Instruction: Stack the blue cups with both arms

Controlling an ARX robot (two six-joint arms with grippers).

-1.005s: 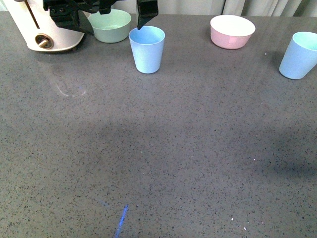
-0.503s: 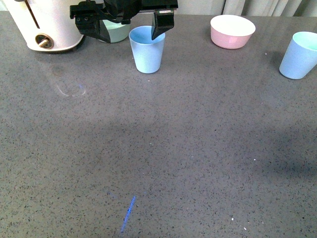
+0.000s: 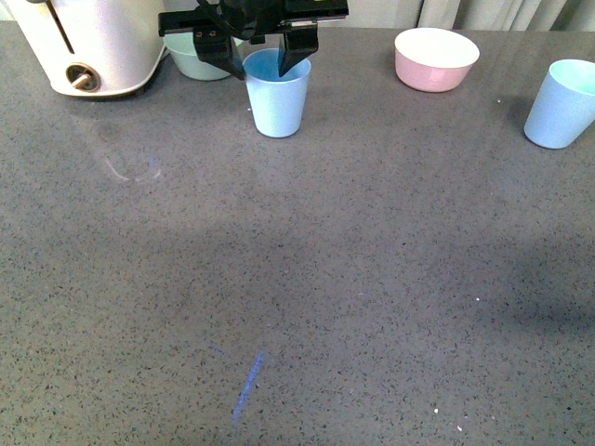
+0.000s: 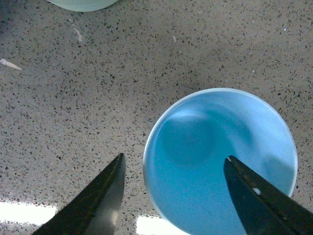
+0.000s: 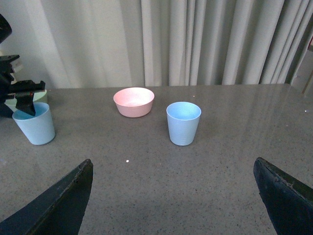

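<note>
One blue cup (image 3: pixel 277 98) stands upright at the back of the grey table, left of centre. My left gripper (image 3: pixel 265 58) hangs open right at its rim. In the left wrist view the gripper (image 4: pixel 173 159) has one finger beside the cup (image 4: pixel 220 161) and the other over its mouth. The second blue cup (image 3: pixel 564 104) stands upright at the far right. My right gripper (image 5: pixel 172 164) is open and empty, well short of that cup (image 5: pixel 183 123), and it does not show in the front view.
A white appliance (image 3: pixel 84 46) sits at the back left, with a mint-green bowl (image 3: pixel 195 58) beside it behind the left arm. A pink bowl (image 3: pixel 436 59) stands between the two cups. Curtains (image 5: pixel 220 44) close off the far edge.
My left gripper has moved right and down from beside the green bowl until it straddles the left cup's rim. Neither cup has moved.
</note>
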